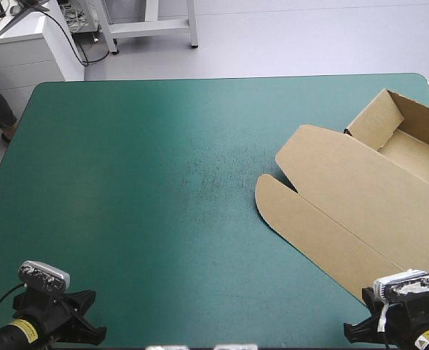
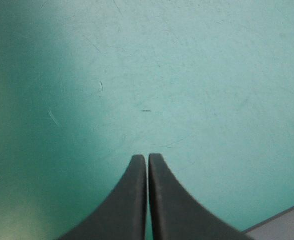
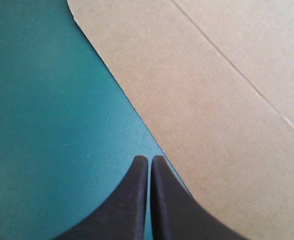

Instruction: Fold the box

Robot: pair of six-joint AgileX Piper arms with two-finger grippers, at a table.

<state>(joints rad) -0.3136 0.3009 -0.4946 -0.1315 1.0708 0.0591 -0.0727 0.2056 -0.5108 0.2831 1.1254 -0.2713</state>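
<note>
While my left gripper (image 2: 147, 159) and right gripper (image 3: 149, 160) sit pinched together, the box (image 1: 378, 182) lies diagonally: tray (image 1: 412, 152) far-right showing bare board, lid (image 1: 331, 193) flat toward near-left.

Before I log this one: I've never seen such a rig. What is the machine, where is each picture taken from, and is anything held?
It is a robot with two arms at a table with a teal-green cover. One picture looks down from above and behind; the other two look along each arm's gripper. The left gripper is shut over bare cover, holding nothing. The right gripper is shut and empty too, by the edge of the brown box. The box lies at the table's right side, an open tray with its lid flat.
</note>
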